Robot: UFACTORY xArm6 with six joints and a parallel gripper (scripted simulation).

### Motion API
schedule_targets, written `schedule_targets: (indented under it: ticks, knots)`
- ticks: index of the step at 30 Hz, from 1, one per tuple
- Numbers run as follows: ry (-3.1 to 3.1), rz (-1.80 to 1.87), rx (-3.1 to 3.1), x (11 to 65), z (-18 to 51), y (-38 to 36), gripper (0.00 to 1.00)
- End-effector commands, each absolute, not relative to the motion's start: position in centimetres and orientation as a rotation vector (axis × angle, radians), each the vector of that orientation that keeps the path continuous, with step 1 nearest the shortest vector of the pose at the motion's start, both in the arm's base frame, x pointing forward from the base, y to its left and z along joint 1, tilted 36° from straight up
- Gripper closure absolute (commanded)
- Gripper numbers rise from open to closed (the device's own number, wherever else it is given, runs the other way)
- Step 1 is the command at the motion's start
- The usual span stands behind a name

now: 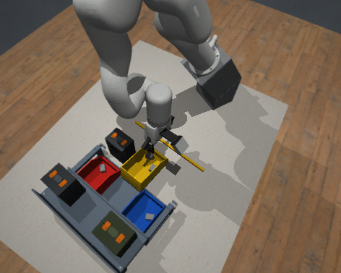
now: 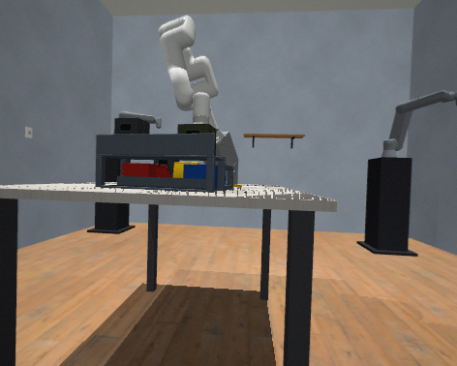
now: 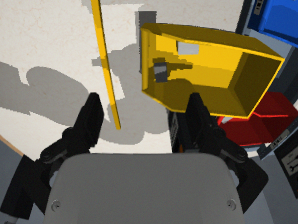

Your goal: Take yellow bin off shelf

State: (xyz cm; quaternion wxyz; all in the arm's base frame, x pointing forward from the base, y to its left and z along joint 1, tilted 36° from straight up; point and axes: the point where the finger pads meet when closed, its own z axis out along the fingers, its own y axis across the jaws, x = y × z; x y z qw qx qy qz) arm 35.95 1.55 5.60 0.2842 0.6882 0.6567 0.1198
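Observation:
The yellow bin [image 1: 141,172] [image 2: 178,170] [image 3: 260,75] is upright and pulled forward between the red and blue bins. Its rear overlaps the front of the shelf [image 1: 116,193]; whether its underside rests on shelf or table I cannot tell. It holds a light grey part [image 1: 152,167] [image 3: 188,47] and a darker one [image 1: 149,156] [image 3: 160,72]. My gripper [image 1: 164,144] [image 3: 144,103] is open and empty, at the bin's front end; one finger overlaps the bin's side edge in the wrist view. The red bin [image 1: 93,177] [image 2: 141,170] and blue bin [image 1: 144,209] [image 2: 194,171] are on the shelf.
A black case [image 1: 121,146] stands on the table [image 1: 212,144] beside the yellow bin and red bin. Another black case [image 1: 66,184] and a green case [image 1: 115,235] sit on the shelf's upper deck. A yellow strip [image 1: 192,162] [image 3: 106,65] crosses the table before the bin.

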Motion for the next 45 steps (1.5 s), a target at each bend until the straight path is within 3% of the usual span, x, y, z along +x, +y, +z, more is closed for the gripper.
schedule_targets:
  ticks: [1,45]
  knots:
    - [1.757,0.323,1.84,36.34,5.13,1.43,0.0]
    - [1.757,0.323,1.84,36.73,4.5,1.25,0.0]
